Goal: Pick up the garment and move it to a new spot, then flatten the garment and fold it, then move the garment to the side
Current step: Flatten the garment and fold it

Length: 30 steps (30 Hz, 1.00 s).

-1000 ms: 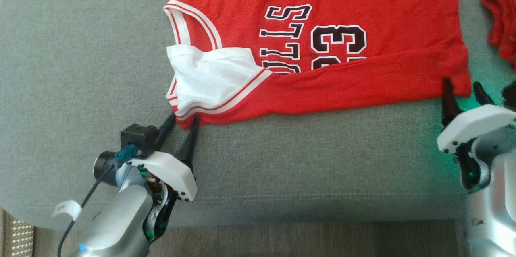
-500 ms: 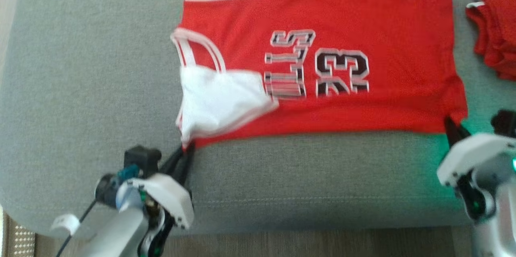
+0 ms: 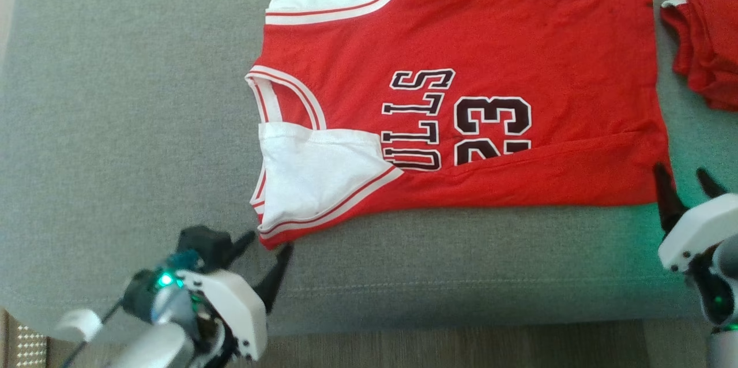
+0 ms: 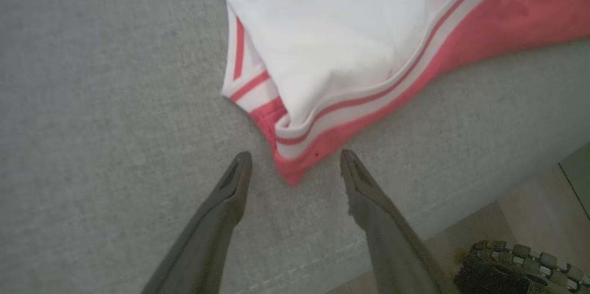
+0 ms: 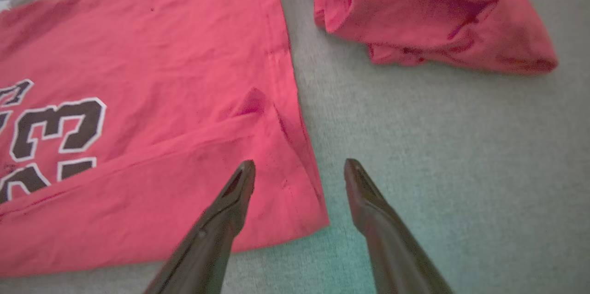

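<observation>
Mid-fold: the jersey [image 3: 461,97] lay with its near edge turned over, and the left gripper [image 3: 268,241] and right gripper [image 3: 679,171] sat empty, jaws apart, at its near corners. The next fold likely needed fresh grips.

Bare grey upholstery [image 3: 115,126] lies open to the left of the jersey [image 3: 519,39] and along its near edge. A second red garment [image 3: 706,39] lies just beside the jersey's right edge, with a narrow grey strip between them.
</observation>
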Motion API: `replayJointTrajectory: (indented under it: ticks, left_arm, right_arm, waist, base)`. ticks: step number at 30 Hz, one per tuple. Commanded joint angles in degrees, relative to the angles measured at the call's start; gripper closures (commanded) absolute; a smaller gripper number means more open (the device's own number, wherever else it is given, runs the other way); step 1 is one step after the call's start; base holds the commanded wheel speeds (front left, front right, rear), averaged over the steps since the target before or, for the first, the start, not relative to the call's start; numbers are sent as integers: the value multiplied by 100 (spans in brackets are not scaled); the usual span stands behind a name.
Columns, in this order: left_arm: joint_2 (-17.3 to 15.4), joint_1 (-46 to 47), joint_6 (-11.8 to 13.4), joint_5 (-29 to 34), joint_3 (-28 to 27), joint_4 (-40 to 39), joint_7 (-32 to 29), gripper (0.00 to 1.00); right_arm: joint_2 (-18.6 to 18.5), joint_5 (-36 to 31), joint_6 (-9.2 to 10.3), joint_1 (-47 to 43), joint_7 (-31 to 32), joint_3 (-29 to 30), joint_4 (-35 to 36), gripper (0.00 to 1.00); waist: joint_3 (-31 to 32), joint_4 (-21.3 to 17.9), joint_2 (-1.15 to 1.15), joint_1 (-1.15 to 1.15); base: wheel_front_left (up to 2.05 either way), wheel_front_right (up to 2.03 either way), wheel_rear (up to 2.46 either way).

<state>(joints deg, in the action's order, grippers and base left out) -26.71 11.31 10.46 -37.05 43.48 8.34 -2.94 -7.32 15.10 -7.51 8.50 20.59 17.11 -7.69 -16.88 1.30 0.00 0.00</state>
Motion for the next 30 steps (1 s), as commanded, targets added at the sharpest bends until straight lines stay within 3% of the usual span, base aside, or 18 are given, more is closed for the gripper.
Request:
replayJointTrajectory:
  ticks: [1,6,9,12,13,17,20,30]
  left_arm:
    - [-325,265,134,10,-373,-453,-37,0]
    - [-759,1141,194,208,-790,-1262,-289,0]
    - [-954,2060,-89,202,-1018,-1325,-605,0]
    - [-999,3070,-545,36,-1108,-955,-1092,0]
    - [-999,3070,-545,36,-1108,-955,-1092,0]
    - [-928,4377,-1067,-39,-1058,-123,-1766,0]
    - [-824,5188,-1307,0,-1003,563,-2115,0]
    - [-518,6724,-1597,348,-647,2561,-2590,0]
  right_arm:
    - [-69,-56,2,44,-14,-63,451,0]
    - [56,-197,2,201,-23,-120,1076,0]
    - [145,-187,2,320,-3,-365,1367,0]
    - [207,-167,2,470,19,-668,1562,0]
    - [207,-167,2,470,19,-668,1562,0]
    - [264,-138,2,685,-29,-997,1682,0]
    - [303,-115,2,807,-107,-1152,1690,0]
    - [394,-55,2,988,-435,-1359,1435,0]
  waist:
    - [-28,-22,0,0]
    - [-216,-76,0,0]
    - [-442,-169,0,0]
    - [-747,-338,0,0]
    - [-747,-338,0,0]
    - [-1186,-638,0,0]
    - [-1478,-884,0,0]
    - [-1959,-1434,0,0]
  base:
    - [0,0,0]
    - [0,0,0]
    - [0,0,0]
    - [0,0,0]
    - [0,0,0]
    - [0,0,0]
    - [0,0,0]
    - [0,0,0]
